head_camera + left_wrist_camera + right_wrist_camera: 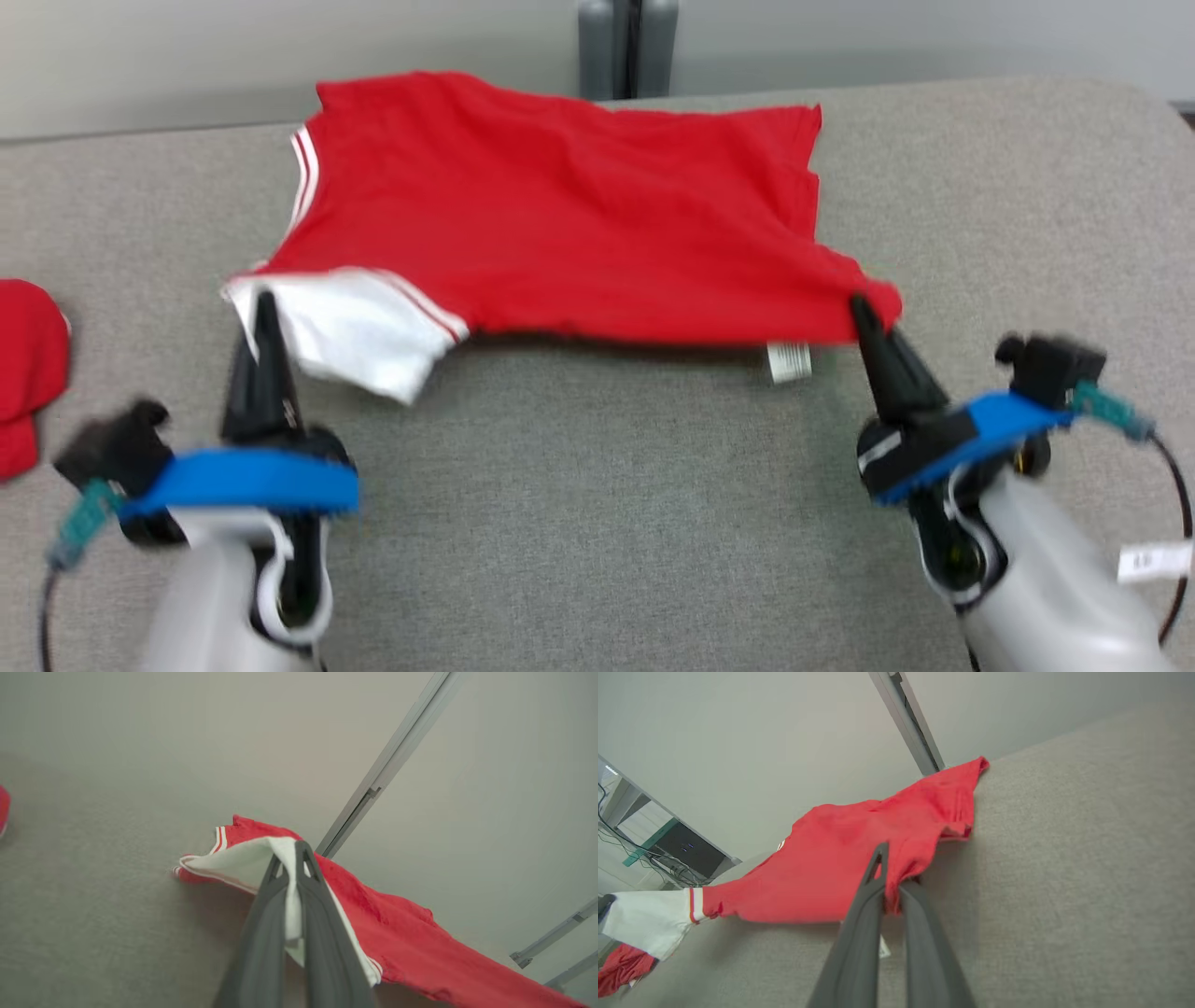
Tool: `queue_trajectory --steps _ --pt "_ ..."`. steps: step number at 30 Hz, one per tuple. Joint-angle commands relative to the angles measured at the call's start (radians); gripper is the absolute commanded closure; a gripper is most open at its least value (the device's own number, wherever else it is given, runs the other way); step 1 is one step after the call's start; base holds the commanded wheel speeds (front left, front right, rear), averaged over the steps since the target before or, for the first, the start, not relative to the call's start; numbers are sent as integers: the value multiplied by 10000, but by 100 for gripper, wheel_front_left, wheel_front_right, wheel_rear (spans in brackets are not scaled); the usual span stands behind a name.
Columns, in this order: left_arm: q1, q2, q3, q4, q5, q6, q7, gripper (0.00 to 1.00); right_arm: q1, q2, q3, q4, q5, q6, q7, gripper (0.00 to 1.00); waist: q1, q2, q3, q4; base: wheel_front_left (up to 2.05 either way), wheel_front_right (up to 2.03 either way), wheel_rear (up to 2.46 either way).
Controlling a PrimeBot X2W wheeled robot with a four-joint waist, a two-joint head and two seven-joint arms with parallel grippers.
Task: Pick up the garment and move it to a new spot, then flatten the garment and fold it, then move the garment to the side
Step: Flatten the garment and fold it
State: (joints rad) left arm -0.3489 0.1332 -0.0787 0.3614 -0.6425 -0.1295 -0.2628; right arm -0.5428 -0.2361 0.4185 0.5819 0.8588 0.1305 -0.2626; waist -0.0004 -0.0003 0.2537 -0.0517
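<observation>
A red garment (560, 215) with white sleeve panels and stripes lies spread across the far half of the grey table (597, 523), its near edge lifted off the surface. My left gripper (264, 313) is shut on the white sleeve corner (243, 863) at the near left. At the near right my right gripper (864, 313) is shut on the red hem corner (906, 868), with a white label (789, 361) hanging just left of it. The cloth (840, 868) stretches between the two grippers.
Another red piece of cloth (28, 373) lies at the table's left edge. A grey post (627, 47) stands behind the far edge. Bare grey table surface runs between the arms near me. A desk with cables (654, 849) stands off to one side.
</observation>
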Motion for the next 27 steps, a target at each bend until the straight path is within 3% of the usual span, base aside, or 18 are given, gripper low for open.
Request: queue_trajectory --steps 1,13,27 --pt "577 -66 -67 -202 135 -16 -27 100 586 -23 -124 -204 133 5 -28 100 4 3 -219 -3 0 0 0" --pt "4440 -724 210 -1477 271 118 -27 100 3815 -155 -700 -742 9 3 -29 100 4 3 -1646 182 0 0 0" --pt "6405 -786 -464 -2531 137 717 268 100 5936 -497 -1100 -1510 -453 5 222 100 4 3 -2302 503 0 0 0"
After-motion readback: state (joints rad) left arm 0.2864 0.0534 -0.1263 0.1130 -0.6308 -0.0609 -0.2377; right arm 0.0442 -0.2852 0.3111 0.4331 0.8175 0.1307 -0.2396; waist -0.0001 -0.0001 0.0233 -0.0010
